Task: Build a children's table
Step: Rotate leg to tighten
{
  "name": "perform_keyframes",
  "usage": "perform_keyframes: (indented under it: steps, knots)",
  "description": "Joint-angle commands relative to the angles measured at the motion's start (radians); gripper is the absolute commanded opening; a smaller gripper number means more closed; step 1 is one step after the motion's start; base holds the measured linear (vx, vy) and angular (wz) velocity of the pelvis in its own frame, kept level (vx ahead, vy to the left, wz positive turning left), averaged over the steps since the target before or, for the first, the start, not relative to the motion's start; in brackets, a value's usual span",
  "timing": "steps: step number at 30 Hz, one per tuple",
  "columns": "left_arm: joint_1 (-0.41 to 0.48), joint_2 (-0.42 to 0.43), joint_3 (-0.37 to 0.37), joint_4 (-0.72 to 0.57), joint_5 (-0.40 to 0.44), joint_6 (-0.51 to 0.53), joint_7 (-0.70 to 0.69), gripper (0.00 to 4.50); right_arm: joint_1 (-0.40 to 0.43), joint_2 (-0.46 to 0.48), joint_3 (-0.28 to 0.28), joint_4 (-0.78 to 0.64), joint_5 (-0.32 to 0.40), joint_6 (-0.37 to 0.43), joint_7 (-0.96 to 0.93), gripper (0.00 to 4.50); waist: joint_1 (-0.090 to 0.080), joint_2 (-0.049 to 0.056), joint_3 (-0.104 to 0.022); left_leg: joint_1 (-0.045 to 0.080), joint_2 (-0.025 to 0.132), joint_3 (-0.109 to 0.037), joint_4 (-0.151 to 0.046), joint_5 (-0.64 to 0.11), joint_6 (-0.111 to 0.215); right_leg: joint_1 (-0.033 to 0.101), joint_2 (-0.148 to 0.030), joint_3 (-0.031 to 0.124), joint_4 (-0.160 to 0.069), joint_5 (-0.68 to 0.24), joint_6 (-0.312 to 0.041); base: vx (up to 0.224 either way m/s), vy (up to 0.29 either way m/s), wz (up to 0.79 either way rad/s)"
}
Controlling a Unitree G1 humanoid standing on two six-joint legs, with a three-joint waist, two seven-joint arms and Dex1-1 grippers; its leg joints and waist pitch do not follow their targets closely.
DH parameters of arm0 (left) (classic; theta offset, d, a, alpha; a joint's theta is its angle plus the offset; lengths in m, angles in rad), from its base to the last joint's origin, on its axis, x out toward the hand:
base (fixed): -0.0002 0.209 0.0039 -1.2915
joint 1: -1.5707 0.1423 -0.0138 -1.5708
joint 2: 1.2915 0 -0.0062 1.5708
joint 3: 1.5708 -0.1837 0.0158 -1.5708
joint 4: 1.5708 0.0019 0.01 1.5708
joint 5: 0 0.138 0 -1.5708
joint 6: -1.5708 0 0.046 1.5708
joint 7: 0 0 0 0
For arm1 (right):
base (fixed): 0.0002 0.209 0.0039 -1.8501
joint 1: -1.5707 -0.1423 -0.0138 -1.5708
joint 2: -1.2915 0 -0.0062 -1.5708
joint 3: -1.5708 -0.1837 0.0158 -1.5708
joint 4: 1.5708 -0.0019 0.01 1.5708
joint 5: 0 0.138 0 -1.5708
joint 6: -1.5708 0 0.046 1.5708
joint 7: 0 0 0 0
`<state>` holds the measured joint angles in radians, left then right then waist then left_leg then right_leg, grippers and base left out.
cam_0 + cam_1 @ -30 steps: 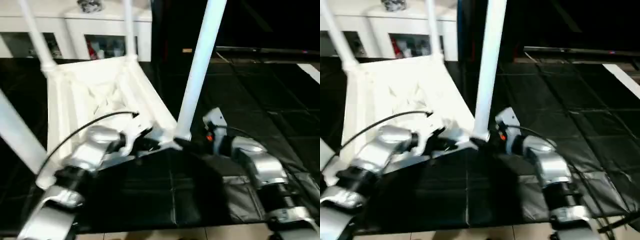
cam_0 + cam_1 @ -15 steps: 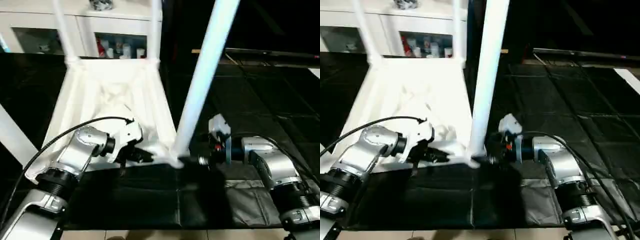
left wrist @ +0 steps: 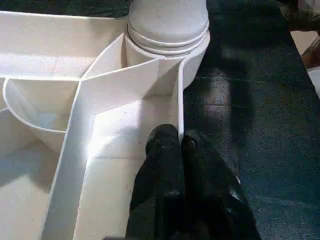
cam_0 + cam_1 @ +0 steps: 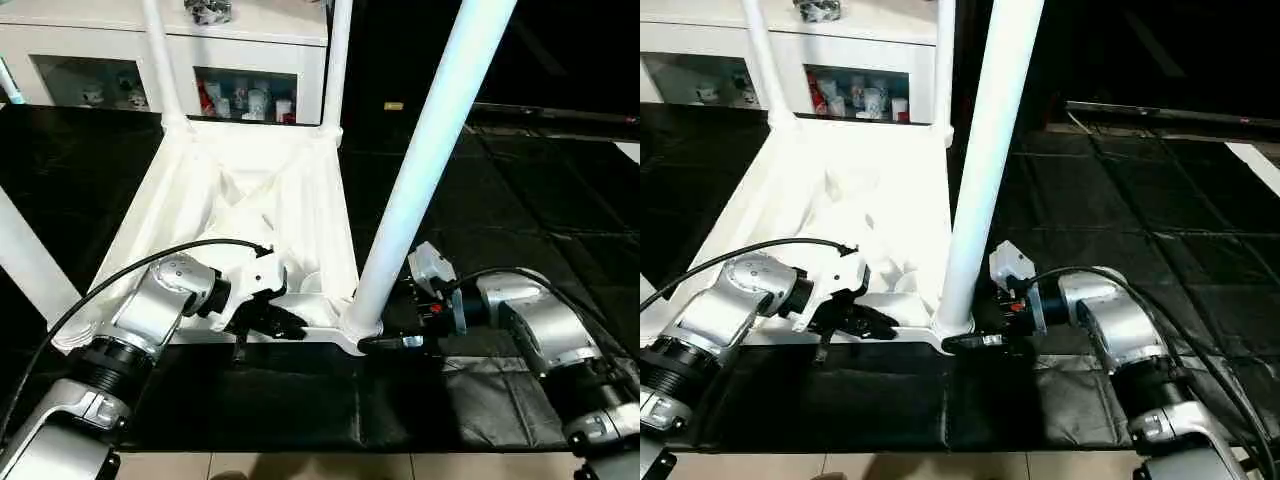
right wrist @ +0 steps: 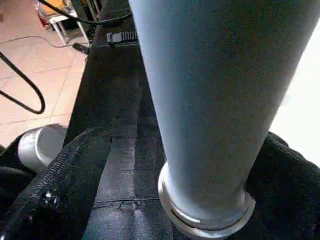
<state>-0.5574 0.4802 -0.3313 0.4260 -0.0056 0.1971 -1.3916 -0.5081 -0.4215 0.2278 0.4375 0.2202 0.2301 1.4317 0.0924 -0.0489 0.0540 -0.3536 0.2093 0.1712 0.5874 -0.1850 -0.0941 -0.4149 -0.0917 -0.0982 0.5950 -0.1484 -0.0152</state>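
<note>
The children's table lies upside down on a black mat, its ribbed white top (image 4: 250,200) facing up. Its legs stand in the corner sockets: far left (image 4: 160,60), far right (image 4: 337,60), near left (image 4: 25,265) and near right (image 4: 430,160). My left gripper (image 4: 290,325) is shut on the top's thin near rim (image 3: 181,100), close to the near right socket (image 3: 167,40). My right gripper (image 4: 388,338) is open at that leg's foot (image 5: 205,210), a finger (image 5: 65,190) on each side. A gap shows beside the leg.
A white cabinet (image 4: 250,60) with glass doors stands behind the table. The black mat (image 4: 300,400) reaches the pale tiled floor (image 4: 300,465) at the near edge. The mat (image 4: 540,180) spreads to the right. A black cable (image 4: 130,270) loops over my left forearm.
The head views have swung and levelled, so the camera has moved. Both grippers stay at the near right corner, the left shut and the right open around the leg.
</note>
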Motion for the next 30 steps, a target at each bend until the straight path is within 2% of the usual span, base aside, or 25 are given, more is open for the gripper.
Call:
perform_keyframes:
  steps: [1, 4, 12, 16, 23, 30]
  knots:
    - [-0.014, -0.004, -0.007, -0.044, -0.016, -0.018, -0.015, 0.0, -0.008, -0.001, 0.01, 0.008, -0.005, 0.003, 0.022, 4.26, -0.005, 0.0, -0.067, 0.003, 0.026, 0.003, -0.068, -0.205, 0.04, 0.056, -0.052, 0.051, -0.066, -0.33, -0.186, 0.0, 0.0, 0.0]
    - [-0.016, -0.003, -0.007, -0.04, -0.015, -0.022, -0.01, 0.0, -0.017, 0.003, 0.011, 0.022, 0.004, 0.006, 0.034, 4.05, -0.005, -0.002, -0.068, 0.002, 0.025, 0.003, -0.068, -0.198, 0.041, 0.058, -0.052, 0.05, -0.065, -0.319, -0.191, 0.0, 0.0, 0.0]
    - [-0.021, -0.004, -0.008, -0.031, -0.012, -0.028, -0.002, 0.0, -0.024, 0.003, 0.019, 0.031, 0.011, 0.006, 0.05, 3.31, -0.003, 0.0, -0.069, 0.002, 0.026, 0.004, -0.067, -0.195, 0.04, 0.058, -0.052, 0.05, -0.063, -0.31, -0.194, 0.0, 0.0, 0.0]
    - [-0.023, -0.005, -0.006, -0.024, -0.01, -0.031, 0.001, 0.0, -0.021, 0.003, 0.021, 0.031, 0.014, 0.006, 0.061, 3.21, -0.001, 0.002, -0.07, 0.002, 0.025, 0.004, -0.066, -0.189, 0.041, 0.059, -0.053, 0.051, -0.062, -0.302, -0.195, 0.0, 0.0, 0.0]
    - [-0.024, -0.005, -0.004, -0.017, -0.009, -0.034, 0.006, 0.0, -0.013, 0.005, 0.026, 0.026, 0.017, 0.004, 0.064, 2.5, -0.001, 0.002, -0.07, 0.001, 0.025, 0.004, -0.066, -0.189, 0.041, 0.06, -0.052, 0.049, -0.061, -0.302, -0.195, 0.0, 0.0, 0.0]
    - [-0.028, -0.012, 0.002, -0.011, -0.01, -0.031, 0.017, 0.0, -0.012, 0.006, 0.024, 0.027, 0.018, 0.003, 0.062, 2.13, 0.0, 0.002, -0.071, 0.001, 0.025, 0.004, -0.065, -0.19, 0.04, 0.06, -0.052, 0.05, -0.061, -0.3, -0.196, 0.0, 0.0, 0.0]
